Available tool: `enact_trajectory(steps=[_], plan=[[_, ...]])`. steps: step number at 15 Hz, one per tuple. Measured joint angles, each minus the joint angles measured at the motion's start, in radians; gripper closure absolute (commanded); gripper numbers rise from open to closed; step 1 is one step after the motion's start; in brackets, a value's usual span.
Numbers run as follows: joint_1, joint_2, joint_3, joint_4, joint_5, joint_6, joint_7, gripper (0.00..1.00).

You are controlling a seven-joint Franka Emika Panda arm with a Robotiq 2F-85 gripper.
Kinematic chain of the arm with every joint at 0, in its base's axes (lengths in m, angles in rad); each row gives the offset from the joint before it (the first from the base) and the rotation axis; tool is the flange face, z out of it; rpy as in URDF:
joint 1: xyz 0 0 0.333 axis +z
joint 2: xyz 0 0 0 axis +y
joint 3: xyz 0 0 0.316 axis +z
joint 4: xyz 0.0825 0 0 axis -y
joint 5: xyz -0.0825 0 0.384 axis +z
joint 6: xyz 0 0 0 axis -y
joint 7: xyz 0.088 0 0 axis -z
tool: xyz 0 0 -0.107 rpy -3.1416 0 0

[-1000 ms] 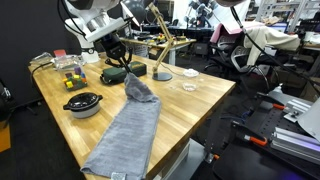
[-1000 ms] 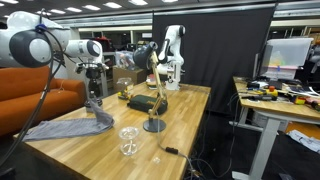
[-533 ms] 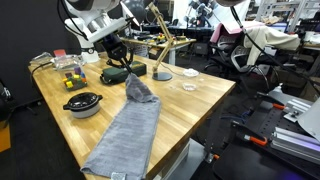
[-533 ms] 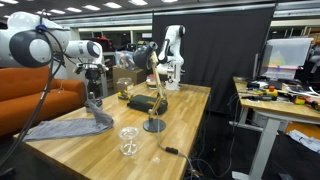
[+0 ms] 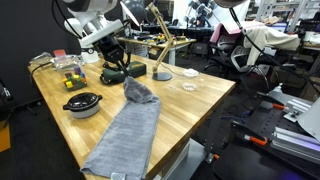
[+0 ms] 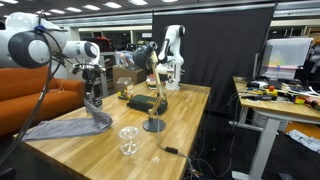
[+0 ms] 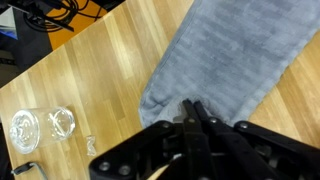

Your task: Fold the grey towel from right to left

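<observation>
The grey towel (image 5: 125,130) lies lengthwise on the wooden table (image 5: 200,100), running toward the front edge. Its far end is pulled up into a small peak (image 5: 136,86). My gripper (image 5: 126,70) hangs over that end, shut on the cloth. In an exterior view the towel (image 6: 62,128) (image 6: 95,102) rises to the gripper at its right end. The wrist view shows the two black fingertips (image 7: 190,108) pressed together on the towel's (image 7: 235,50) rumpled corner.
A lidded pot (image 5: 83,104) stands beside the towel. A wooden desk lamp (image 5: 160,45) with a round base (image 6: 153,125) is close behind the gripper. Clear glasses (image 7: 25,130) (image 6: 128,140) sit nearby, and coloured blocks (image 5: 71,80) lie near the table's far corner.
The gripper has crept slightly with the towel's end still pinched; the raised peak has shifted a little. Nothing else has moved.
</observation>
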Motion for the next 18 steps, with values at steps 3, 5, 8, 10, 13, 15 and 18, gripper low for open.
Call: enact_trajectory(steps=[3,5,8,10,13,15,18], plan=[[0.059,-0.003,0.036,0.002,0.031,0.038,0.081,0.99],[0.105,-0.005,0.061,0.003,0.054,0.057,0.145,0.99],[0.153,-0.005,0.094,0.002,0.091,0.059,0.229,0.99],[0.163,-0.005,0.109,-0.001,0.113,0.059,0.257,0.99],[0.162,-0.004,0.122,-0.005,0.135,0.061,0.262,0.99],[0.159,-0.002,0.123,-0.009,0.141,0.062,0.26,0.99],[0.153,0.007,0.121,-0.023,0.136,0.065,0.24,0.99]])
